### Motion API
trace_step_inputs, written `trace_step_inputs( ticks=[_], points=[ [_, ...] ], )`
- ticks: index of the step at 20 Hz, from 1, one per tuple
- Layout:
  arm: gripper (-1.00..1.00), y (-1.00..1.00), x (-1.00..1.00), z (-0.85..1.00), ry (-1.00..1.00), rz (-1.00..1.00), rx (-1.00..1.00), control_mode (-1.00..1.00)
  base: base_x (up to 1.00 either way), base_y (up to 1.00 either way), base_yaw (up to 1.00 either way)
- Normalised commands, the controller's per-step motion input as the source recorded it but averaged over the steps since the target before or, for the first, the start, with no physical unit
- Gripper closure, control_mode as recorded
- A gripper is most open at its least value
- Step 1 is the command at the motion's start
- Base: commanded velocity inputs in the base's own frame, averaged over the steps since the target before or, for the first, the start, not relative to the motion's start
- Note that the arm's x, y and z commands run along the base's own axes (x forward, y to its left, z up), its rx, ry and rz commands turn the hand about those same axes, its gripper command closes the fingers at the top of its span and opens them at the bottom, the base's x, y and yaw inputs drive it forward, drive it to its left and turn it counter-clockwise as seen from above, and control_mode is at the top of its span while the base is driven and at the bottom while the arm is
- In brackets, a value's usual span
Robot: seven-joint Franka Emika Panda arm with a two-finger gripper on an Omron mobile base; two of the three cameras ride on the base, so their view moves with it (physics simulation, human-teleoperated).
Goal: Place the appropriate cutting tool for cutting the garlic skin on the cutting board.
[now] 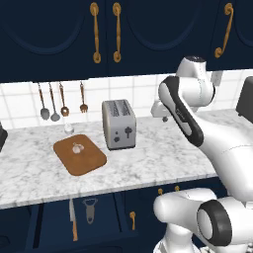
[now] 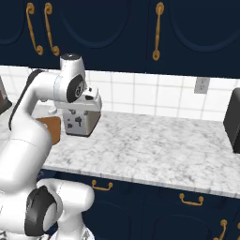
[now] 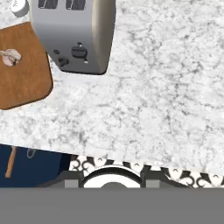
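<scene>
robot base: white rounded body at the bottom of both base views, nearest the cameras, in front of the bench edge.
arm: rises from the base and bends over the marble bench (image 1: 163, 158), wrist up by the wall cabinets.
gripper (image 2: 89, 104): hangs above the bench just right of the toaster, seen in the right base view; its fingertips are hidden, so i cannot tell how wide the jaws stand; nothing can be seen in it.
knife (image 1: 73, 217): lies in the open drawer (image 1: 54, 217) below the bench front, blade toward the bench, brown handle toward the camera; in the hand view the handle alone shows at the lower left.
peeler (image 1: 89, 210): grey, looped head, in the same drawer, just right of the knife and apart from it.
cutting board (image 1: 79, 154): brown, flat on the bench, left of the toaster, turned at an angle to the bench edge.
garlic (image 1: 77, 147): small pale bulb resting on the board, toward its far half.
toaster (image 1: 118, 123): grey, two slots, upright behind the board's right corner.
hanging utensils (image 1: 62, 101): spoons and a fork on the tiled wall, above and behind the board.
</scene>
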Motion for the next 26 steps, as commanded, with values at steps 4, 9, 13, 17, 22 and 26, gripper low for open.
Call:
trace_step_inputs(
  ticks=[4,9,13,17,22,26],
  points=[
    [-1.0,0.18,-0.46,-0.13,0.02,0.0,0.0,-1.0,0.0,0.0,0.0],
    [-1.0,0.94,-0.23,-0.85,0.39,0.0,-0.02,-1.0,0.0,0.0,0.0],
    [-1.0,1.0,-0.01,-0.88,0.43,0.0,-0.06,-1.0,0.0,0.0,0.0],
    [-1.0,1.0,-0.17,-0.93,0.21,0.01,-0.01,-1.0,0.0,0.0,0.0],
    [-1.0,1.0,-0.44,-0.69,0.0,-0.01,-0.03,-1.0,0.0,0.0,0.0],
    [-1.0,0.64,-0.22,-0.68,0.08,-0.14,-0.13,-1.0,0.0,0.0,0.0]
  ],
)
